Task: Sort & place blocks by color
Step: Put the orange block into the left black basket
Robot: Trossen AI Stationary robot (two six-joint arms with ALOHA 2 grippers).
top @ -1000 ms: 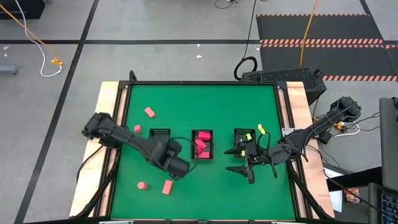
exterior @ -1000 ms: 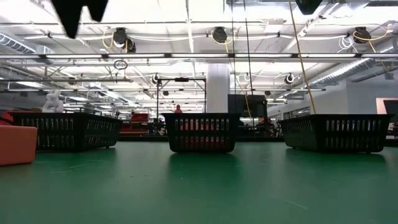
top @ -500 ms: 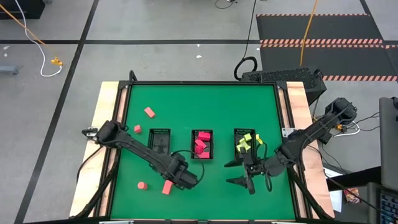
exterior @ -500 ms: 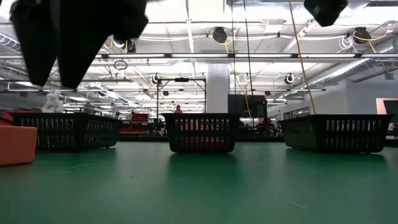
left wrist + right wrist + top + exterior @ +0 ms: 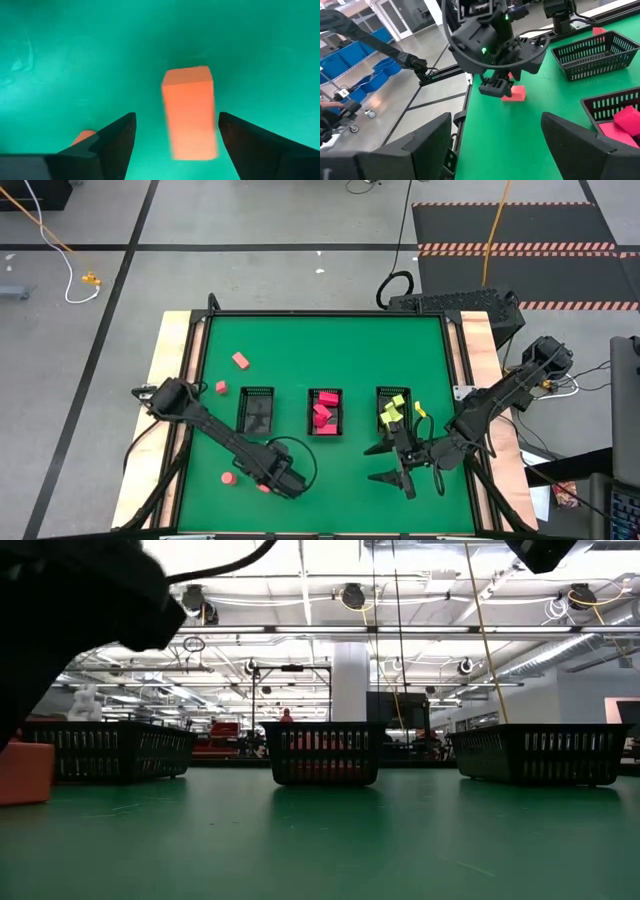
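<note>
Left wrist view: left gripper (image 5: 176, 135) straddles salmon bar (image 5: 189, 111)

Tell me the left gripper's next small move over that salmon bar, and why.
Probably lower straight down, then close. The left gripper is open, its fingers either side of the salmon bar on the green mat, not yet touching it.
</note>
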